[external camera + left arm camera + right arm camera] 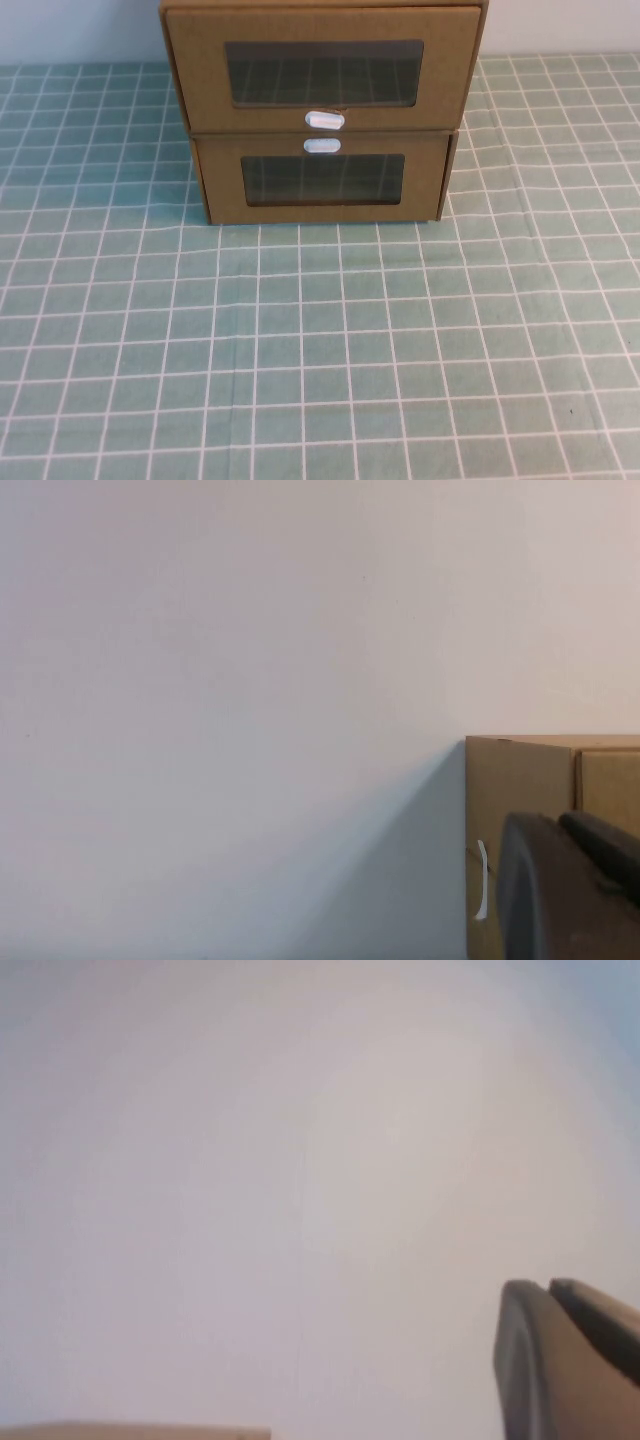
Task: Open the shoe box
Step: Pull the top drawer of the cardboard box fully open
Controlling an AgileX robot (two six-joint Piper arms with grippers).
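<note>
Shoe box [200, 70], the upper of two windowed cardboard boxes stacked at the far side of the green checked cloth [320, 350], sits shut. A white pull tab [324, 120] shows on its front. I judge one fingertip should hook that tab and draw straight toward the robot. The left gripper [560, 825] hangs raised beside the box; whether it is apart or together I cannot tell. The right gripper [548, 1290], pressed together, faces the pale wall [250, 1160].

- left gripper [570, 832], close beside box [515, 800] side: dark grey matte shell, smooth, broad rounded edge; blacker strip runs along it, thin seam between the two
- right gripper [550, 1292], facing pale wall [300, 1160]: same dark grey rounded shell, same black strip alongside, hairline seam at tip, halves pressed together
- both: plain surfaces, slight sheen on curve
</note>
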